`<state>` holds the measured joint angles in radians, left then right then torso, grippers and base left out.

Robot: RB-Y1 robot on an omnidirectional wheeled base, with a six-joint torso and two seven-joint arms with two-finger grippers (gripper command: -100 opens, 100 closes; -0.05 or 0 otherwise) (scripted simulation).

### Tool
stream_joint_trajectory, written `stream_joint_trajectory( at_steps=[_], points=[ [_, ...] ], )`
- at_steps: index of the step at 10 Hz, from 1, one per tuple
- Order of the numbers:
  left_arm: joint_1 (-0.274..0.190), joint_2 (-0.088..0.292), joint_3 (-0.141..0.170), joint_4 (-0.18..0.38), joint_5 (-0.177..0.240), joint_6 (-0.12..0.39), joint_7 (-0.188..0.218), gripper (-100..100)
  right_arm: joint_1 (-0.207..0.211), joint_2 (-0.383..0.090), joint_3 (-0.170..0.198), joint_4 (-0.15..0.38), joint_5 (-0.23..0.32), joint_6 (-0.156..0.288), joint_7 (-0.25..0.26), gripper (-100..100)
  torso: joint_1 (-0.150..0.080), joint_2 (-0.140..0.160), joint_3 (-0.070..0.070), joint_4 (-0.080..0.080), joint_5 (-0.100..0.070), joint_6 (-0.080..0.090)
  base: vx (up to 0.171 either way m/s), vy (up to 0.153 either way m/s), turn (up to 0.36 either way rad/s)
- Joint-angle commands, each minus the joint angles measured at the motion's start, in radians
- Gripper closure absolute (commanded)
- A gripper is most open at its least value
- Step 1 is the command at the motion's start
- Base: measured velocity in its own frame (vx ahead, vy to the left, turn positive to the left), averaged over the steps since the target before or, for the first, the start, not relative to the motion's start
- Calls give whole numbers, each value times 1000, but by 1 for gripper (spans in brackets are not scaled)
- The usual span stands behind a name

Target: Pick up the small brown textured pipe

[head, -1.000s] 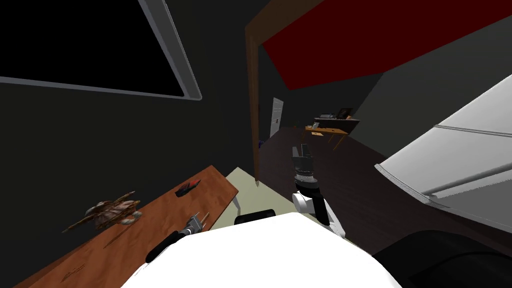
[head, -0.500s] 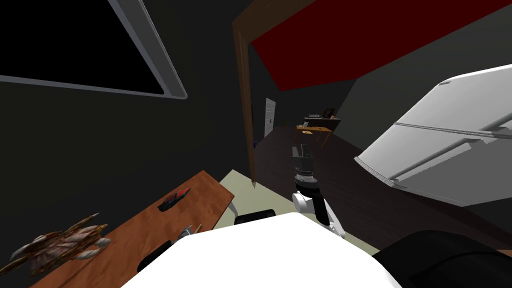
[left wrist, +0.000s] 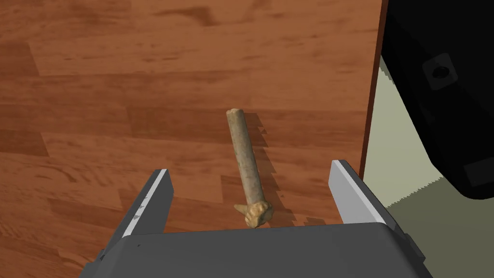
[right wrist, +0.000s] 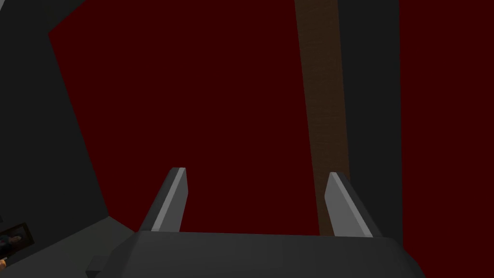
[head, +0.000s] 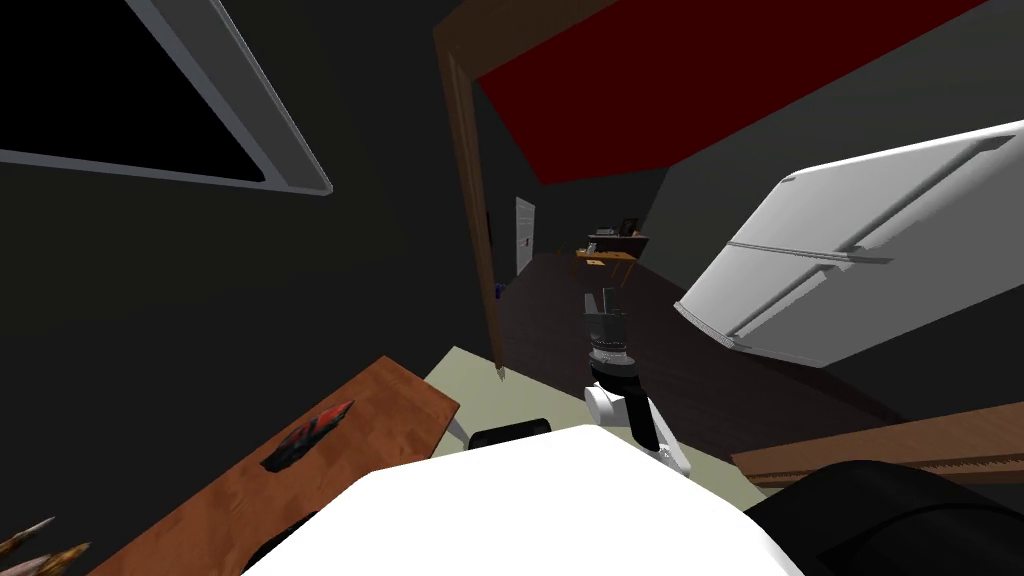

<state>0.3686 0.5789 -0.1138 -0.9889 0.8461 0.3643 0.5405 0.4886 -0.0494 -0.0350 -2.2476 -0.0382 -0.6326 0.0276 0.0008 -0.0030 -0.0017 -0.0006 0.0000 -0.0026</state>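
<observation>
A small tan-brown rough pipe (left wrist: 247, 169) lies on the reddish wooden table (left wrist: 96, 96), close to its edge. Its knobby bowl end points at the gripper's body and its stem points away. My left gripper (left wrist: 248, 181) hangs open just above it, one finger on each side of the pipe, neither touching it. In the head view the same table (head: 380, 420) runs along my left. My right gripper (head: 598, 302) is held up in front of my chest, open and with nothing in it (right wrist: 253, 193).
A dark red-and-black object (head: 308, 436) lies farther along the table. A spiky brown thing (head: 40, 545) sits at the table's near left. A white fridge (head: 850, 250) stands to the right, a brown door frame (head: 470, 200) ahead, a wooden ledge (head: 900, 450) low right.
The whole head view has swung: table, door frame and spiky object slid left, the fridge came further in from the right. My left gripper and the pipe have dropped behind my chest.
</observation>
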Motion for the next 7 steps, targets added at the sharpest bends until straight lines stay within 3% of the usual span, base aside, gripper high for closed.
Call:
stream_joint_trajectory(
  at_steps=[1,7],
  points=[
    [-12,0,-7,39,14,-4,-5,-100,0,0,0,0,0,0,0,0,0,0,0,0,0,0,23,-1,57],
    [-26,4,-6,173,71,41,47,-100,0,0,0,0,0,0,0,0,0,2,1,0,0,0,30,5,-124]
  ],
)
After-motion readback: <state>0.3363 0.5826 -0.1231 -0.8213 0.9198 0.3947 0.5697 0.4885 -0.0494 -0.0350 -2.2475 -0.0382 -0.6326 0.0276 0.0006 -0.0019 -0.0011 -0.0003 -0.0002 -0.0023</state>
